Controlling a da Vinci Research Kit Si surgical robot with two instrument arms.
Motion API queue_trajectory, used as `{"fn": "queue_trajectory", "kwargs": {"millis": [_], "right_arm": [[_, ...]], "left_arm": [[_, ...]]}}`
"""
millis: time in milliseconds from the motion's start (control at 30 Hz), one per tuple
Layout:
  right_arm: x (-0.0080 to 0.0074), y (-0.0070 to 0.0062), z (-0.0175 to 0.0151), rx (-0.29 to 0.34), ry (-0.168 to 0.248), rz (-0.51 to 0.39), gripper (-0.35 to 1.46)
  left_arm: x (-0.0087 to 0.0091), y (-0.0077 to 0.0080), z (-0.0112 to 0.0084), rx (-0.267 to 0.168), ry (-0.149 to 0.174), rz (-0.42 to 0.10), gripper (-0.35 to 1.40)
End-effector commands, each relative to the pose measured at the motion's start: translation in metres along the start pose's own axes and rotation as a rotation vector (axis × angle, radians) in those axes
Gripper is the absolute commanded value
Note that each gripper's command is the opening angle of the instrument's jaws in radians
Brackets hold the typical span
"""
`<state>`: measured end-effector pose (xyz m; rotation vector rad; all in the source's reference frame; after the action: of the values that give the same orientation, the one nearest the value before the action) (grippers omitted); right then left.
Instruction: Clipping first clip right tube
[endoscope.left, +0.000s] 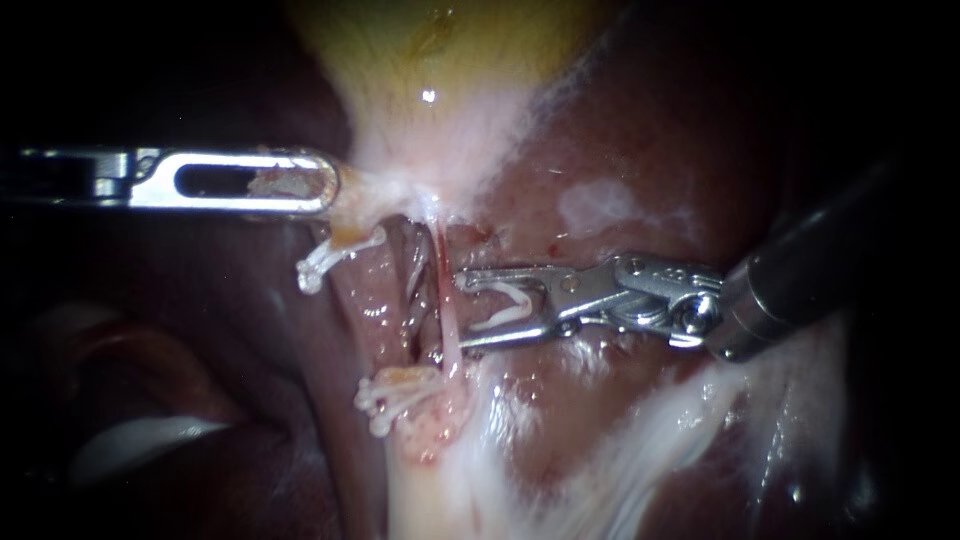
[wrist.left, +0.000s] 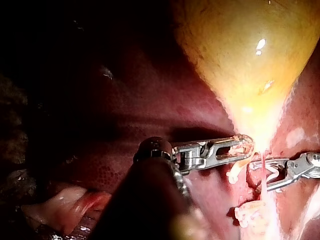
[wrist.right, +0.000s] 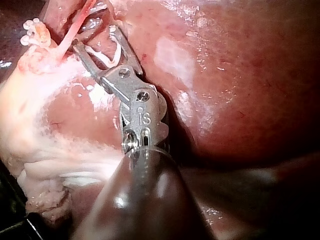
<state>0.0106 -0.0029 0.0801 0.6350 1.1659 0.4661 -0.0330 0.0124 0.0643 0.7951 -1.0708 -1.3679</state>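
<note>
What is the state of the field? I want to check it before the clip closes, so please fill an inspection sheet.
Surface: dark red liver and yellow gallbladder, wet.
Job's things: thin pink right tube at the mouth of the white V-shaped clip, not clearly inside it.
Clutter: upper white clip and lower white clip on pale tissue beside that tube.
Instruments: left instrument, jaws shut on the gallbladder's neck; right instrument, jaws apart, shut on the V-shaped clip they carry.
Cables: nothing seen.
Surroundings: dark; nothing seen.
</note>
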Motion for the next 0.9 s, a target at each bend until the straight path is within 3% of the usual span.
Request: {"fn": "queue_trajectory", "kwargs": {"millis": [33, 900], "right_arm": [[0.0000, 0.0000, 0.0000, 0.000, 0.000, 0.000, 0.49], [0.0000, -0.0006, 0.0001, 0.013, 0.008, 0.002, 0.50]], "left_arm": [[0.0000, 0.0000, 0.0000, 0.000, 0.000, 0.000, -0.35], [0.0000, 0.0000, -0.0001, 0.000, 0.001, 0.000, -0.35]]}}
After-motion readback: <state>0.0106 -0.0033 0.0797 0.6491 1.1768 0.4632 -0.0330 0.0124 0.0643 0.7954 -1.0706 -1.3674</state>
